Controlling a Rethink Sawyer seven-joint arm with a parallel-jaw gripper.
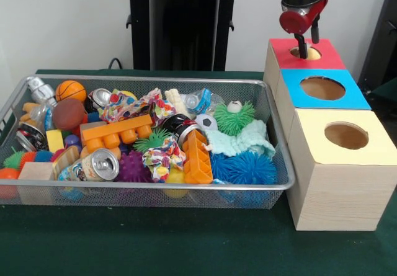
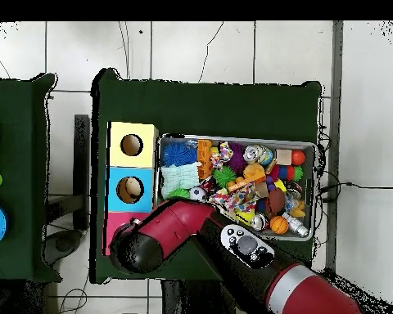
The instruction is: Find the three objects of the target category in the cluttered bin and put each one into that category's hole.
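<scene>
The gripper [image 1: 306, 45] hangs straight over the red box's hole [image 1: 306, 53], fingers narrowly parted, nothing visibly held. The candidate objects all lie in the wire bin [image 1: 278, 144], away to the side of the fingers, so the next reach looks sideways and down.

The green-clothed table [image 1: 155, 245] bears a wire mesh bin [image 1: 186, 195] (crammed with toys) beside three wooden boxes [image 1: 338, 183]

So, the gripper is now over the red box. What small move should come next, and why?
Probably lift straight up and swing back toward the wire bin. The gripper hangs in the red box's hole with nothing visible between its fingers, and many toys remain in the bin.
</scene>
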